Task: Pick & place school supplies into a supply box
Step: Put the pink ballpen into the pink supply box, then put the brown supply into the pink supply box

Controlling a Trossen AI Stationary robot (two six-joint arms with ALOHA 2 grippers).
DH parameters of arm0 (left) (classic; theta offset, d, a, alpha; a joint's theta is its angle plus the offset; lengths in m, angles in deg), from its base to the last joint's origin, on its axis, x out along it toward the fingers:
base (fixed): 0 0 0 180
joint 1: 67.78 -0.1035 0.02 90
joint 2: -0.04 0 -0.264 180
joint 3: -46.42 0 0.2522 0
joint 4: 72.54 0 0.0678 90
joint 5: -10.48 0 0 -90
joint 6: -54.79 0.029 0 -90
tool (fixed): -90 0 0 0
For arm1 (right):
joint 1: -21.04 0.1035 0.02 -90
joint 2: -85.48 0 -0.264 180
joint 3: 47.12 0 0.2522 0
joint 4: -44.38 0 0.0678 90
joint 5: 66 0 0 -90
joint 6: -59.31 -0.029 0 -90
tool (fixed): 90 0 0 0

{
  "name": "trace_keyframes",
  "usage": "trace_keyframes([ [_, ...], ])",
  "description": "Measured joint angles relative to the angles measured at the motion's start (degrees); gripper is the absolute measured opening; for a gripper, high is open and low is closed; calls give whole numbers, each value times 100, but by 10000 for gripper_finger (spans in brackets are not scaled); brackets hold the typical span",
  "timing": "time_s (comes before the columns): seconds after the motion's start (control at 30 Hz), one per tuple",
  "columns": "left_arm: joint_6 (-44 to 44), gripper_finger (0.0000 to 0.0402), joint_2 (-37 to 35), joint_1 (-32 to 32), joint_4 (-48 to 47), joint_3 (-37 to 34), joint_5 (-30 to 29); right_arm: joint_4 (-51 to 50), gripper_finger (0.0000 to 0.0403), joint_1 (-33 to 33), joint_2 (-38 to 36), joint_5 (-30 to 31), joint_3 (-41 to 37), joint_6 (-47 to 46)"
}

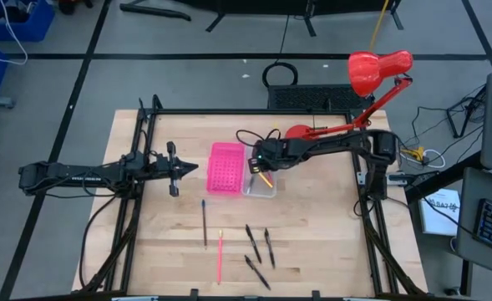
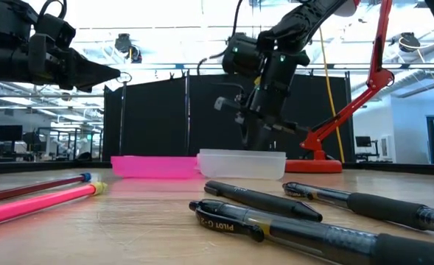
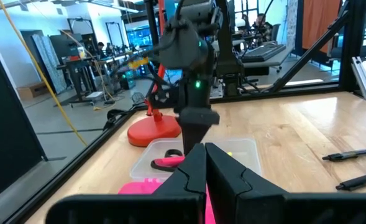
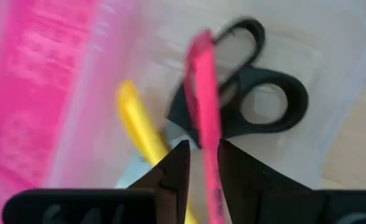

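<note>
Pale wooden boards are forming the table [image 1: 312, 242], with an open workshop showing beyond it in the low view. On the left, the left gripper [image 1: 187, 169] is hovering with its fingers pressed shut on nothing, pointing toward the bright pink perforated rectangle [image 1: 225, 168]. Just right of that, touching it, the translucent whitish supply box [image 1: 262, 189] is lying near the table's middle. The right gripper [image 1: 257, 164] is hanging directly over the box, its fingers parted a little with a pink-red pen [image 4: 204, 106] standing between them; whether they are pinching it or letting go cannot be told.

The right wrist view is showing the box's inside: black-handled scissors [image 4: 257, 102] and a yellow pencil [image 4: 139, 121] are lying under that pen. The left wrist view is catching a pink item and the black scissors handle in the box and a red lamp base [image 3: 153, 132] behind it.

Nearer on the table, well apart from the box, a dark pencil [image 1: 204, 221], a pink pencil [image 1: 220, 255] and three black pens [image 1: 259, 247] are lying loose. On the far right, a red desk lamp [image 1: 379, 71] is leaning above the right arm.
</note>
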Motion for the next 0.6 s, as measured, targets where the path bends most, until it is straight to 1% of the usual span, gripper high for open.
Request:
trace_keyframes([
  [0.2,0,10,0,2,-37,0,-9,23,74,3,-343,25,2,67],
  [0.33,0,10,1,0,-35,0,-11,85,74,44,-859,21,2,729],
  [0.43,22,10,2,0,-35,0,-30,157,74,238,-1315,35,2,1244],
  [0.5,116,10,2,0,-37,0,-146,213,74,471,-1629,274,3,1401],
  [0.6,283,10,0,0,-54,0,-424,167,73,880,-2058,881,4,1773],
])
